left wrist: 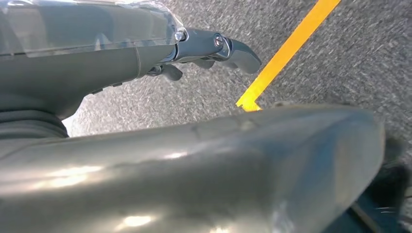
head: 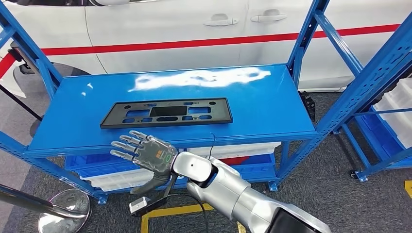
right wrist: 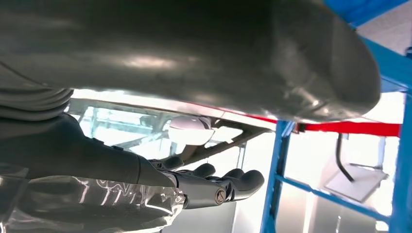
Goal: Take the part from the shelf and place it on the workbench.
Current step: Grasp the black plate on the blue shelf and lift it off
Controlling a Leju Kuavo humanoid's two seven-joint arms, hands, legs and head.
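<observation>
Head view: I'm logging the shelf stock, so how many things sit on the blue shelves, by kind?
Black parts on the top shelf: 1
White bins on the lower shelf: 2, partly hidden
Total: more than 3, counting the blue bins also on the lower shelf

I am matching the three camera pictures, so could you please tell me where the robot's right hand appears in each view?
Head view: the right hand is low and left of centre, fingers spread just in front of the blue shelf edge.
Left wrist view: not in it; that is the left hand.
Right wrist view: lower left, fingers extended.
Shared landmark: the blue shelf upright.
</observation>
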